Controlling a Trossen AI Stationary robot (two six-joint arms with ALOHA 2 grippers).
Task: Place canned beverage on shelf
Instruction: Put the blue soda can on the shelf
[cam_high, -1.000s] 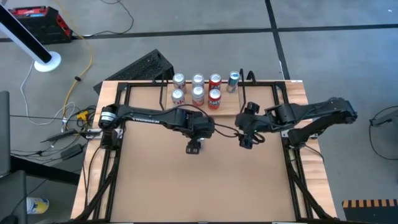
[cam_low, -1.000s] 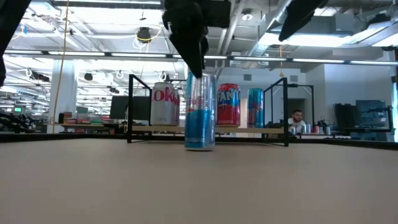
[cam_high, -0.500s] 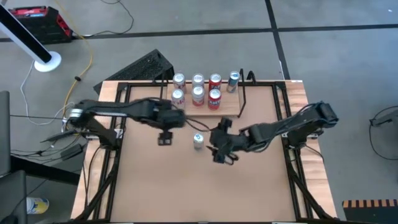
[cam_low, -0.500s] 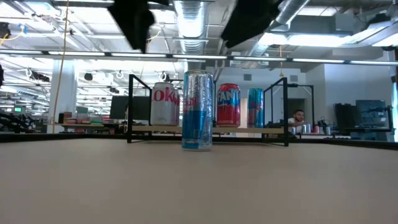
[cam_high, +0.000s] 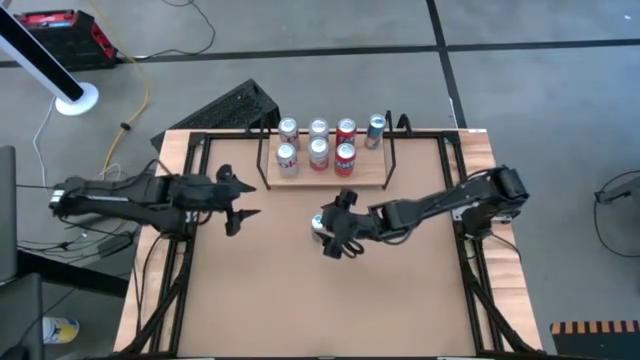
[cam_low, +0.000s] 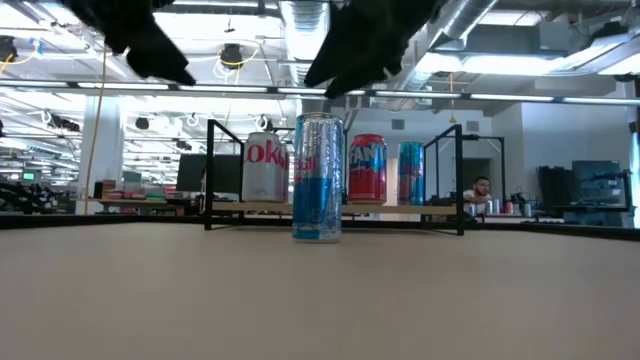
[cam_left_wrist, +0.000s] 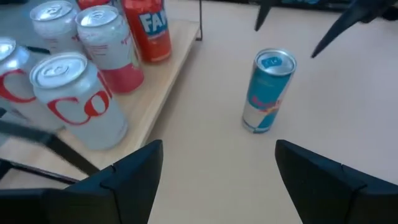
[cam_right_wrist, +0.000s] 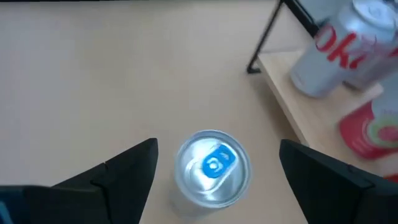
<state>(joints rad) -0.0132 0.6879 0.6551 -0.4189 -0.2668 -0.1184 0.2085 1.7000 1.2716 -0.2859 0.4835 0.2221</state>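
A slim blue and silver can (cam_high: 318, 224) (cam_low: 318, 178) stands upright on its base on the brown tabletop, in front of the shelf. The shelf (cam_high: 367, 176) (cam_low: 440, 208) is a pale plank in a black rod frame and carries several cans. My right gripper (cam_high: 330, 226) (cam_right_wrist: 217, 148) hangs open just above the can (cam_right_wrist: 211, 167), one finger to each side of its top, touching nothing. My left gripper (cam_high: 243, 202) (cam_left_wrist: 217, 180) is open, well to the can's left, facing the can (cam_left_wrist: 267, 92) and the shelf (cam_left_wrist: 165, 81).
Black frame rails run along the table's left (cam_high: 178, 250) and right (cam_high: 470, 250) sides. A black ribbed object (cam_high: 235, 105) lies off the far left corner. In the low view a person (cam_low: 480, 193) sits far behind the table. Bare tabletop lies toward the near edge.
My left gripper has drawn back from over the can toward the table's left edge, staying open. My right gripper has come from the right toward the can and sunk to just over its top, also open. The can has stayed standing.
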